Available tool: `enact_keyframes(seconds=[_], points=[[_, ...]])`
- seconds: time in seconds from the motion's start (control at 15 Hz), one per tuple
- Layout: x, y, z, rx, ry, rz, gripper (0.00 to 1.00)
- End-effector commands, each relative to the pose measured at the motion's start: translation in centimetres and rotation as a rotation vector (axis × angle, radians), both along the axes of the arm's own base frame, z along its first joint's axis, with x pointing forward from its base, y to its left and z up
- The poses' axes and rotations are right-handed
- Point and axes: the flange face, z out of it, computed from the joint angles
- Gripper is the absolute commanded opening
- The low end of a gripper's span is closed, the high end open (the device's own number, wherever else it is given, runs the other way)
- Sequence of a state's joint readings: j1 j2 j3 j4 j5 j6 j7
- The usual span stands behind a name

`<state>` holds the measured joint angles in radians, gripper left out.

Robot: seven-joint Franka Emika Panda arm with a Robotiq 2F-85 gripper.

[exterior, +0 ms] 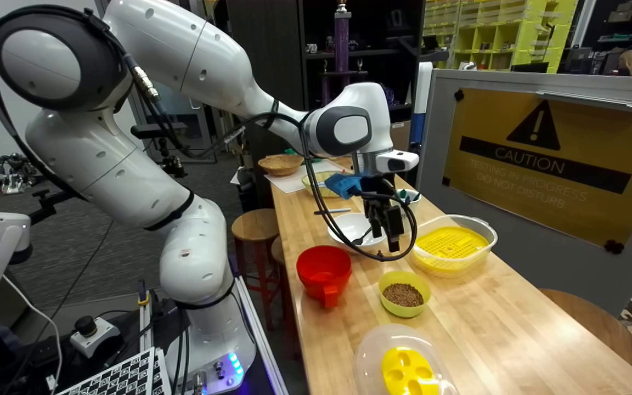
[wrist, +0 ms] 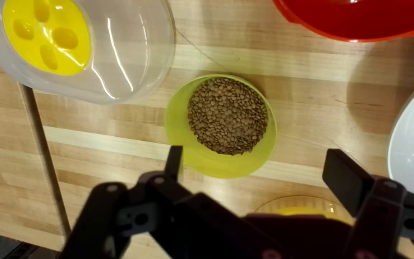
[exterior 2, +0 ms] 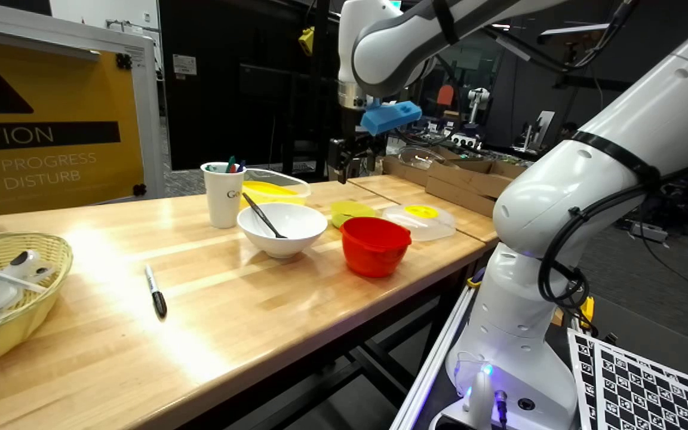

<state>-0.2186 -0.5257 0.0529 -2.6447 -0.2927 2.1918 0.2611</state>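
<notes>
My gripper is open and empty, its two black fingers wide apart above the table. It also shows in both exterior views. It touches nothing. Below it in the wrist view is a small yellow-green bowl holding brown lentils; the bowl also shows in both exterior views. A red bowl with a handle stands beside it. A white bowl holds a dark utensil. A clear tub with a yellow insert is partly hidden by the gripper in the wrist view.
A clear lid with a yellow centre lies on the table. A white cup of pens, a marker and a basket of items stand farther along. Cardboard boxes sit at an end. A grey partition borders one side.
</notes>
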Motion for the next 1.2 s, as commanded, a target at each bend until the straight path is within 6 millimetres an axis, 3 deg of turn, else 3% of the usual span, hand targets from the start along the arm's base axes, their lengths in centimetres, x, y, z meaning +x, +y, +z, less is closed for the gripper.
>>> enact_keyframes(seconds=[0.0,0.8,1.13], points=[[0.1,0.5,0.1,-0.007,0.006,0.01,1.0],[1.2,2.3,1.1,0.036,0.034,0.05,1.0],[2.8,4.3,1.8,0.085,0.08,0.077,1.0]])
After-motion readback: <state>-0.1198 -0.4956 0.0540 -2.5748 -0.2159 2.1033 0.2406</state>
